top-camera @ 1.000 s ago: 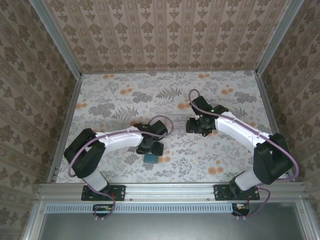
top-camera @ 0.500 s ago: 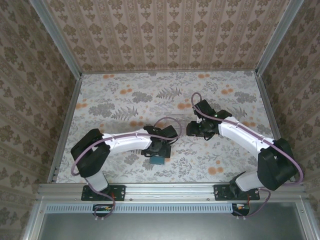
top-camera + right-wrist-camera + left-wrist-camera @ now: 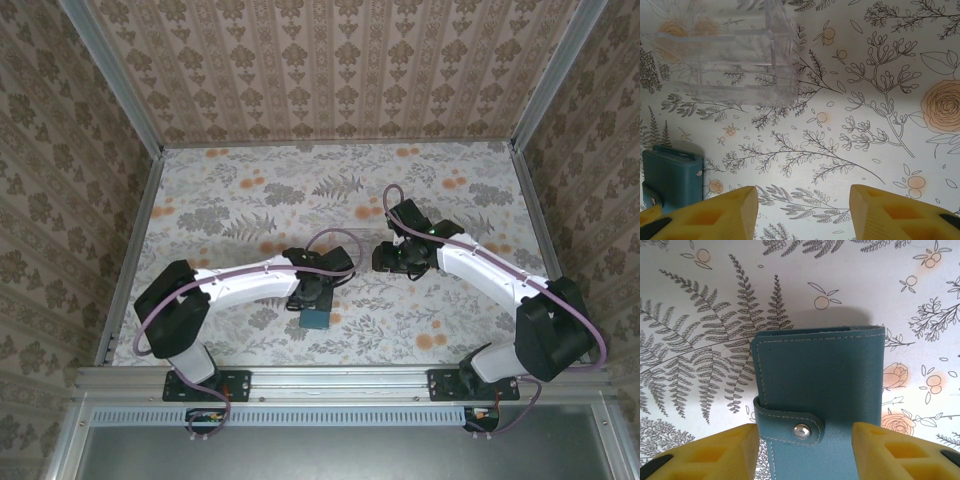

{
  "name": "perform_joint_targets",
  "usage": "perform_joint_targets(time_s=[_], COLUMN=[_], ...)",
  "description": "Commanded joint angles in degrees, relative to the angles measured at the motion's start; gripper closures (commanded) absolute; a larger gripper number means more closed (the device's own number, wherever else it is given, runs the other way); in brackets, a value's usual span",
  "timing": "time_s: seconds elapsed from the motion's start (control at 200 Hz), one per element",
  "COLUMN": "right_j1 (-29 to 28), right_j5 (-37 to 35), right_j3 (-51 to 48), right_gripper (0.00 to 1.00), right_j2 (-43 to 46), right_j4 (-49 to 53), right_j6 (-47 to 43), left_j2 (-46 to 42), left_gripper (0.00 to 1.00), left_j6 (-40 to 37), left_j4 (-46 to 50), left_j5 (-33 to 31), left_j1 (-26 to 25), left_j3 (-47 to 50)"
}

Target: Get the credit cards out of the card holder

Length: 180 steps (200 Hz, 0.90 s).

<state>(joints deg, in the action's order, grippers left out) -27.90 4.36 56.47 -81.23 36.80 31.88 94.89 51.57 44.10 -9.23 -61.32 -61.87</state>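
Currently left hand is released: yellow fingers are spread over the tab end of the card holder, not gripping it. Card holder lies flat on the floral surface, folded shut, with its tab snapped down on the stud. Right hand is also released over bare surface, nothing between its fingers. Clear plastic box sits just beyond it. Card holder is off to its left, apart from the box.

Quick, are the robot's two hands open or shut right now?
Left gripper: open, a finger on each side of the card holder.
Right gripper: open, holding nothing.
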Motion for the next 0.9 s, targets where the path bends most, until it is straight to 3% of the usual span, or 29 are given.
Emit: perform_joint_targets(time_s=[0.0,0.175,0.59,0.895], right_j1=[0.04,-0.27,-5.65,-9.25], right_j5=[-0.18,-0.52,2.41,12.56], right_j3=[-0.30,-0.66,-5.51,-12.26], right_gripper=[0.48,0.49,0.57,0.60], right_j2=[3.07,3.80,4.36,4.21], right_j4=[0.85,1.43,-3.37,-16.94], right_j6=[1.32,1.76,7.83,13.44], left_j2=[1.51,3.02,-1.16,-7.60], left_gripper=[0.49,0.54,0.86,0.90], left_j6=[-1.16,-2.11,-4.20,-4.00], left_j4=[-1.05,-5.05,-8.84,-21.04], left_j5=[1.73,3.48,6.17,14.19], left_j1=[0.83,2.46,3.54,3.95], left_j3=[2.20,4.88,7.93,11.92])
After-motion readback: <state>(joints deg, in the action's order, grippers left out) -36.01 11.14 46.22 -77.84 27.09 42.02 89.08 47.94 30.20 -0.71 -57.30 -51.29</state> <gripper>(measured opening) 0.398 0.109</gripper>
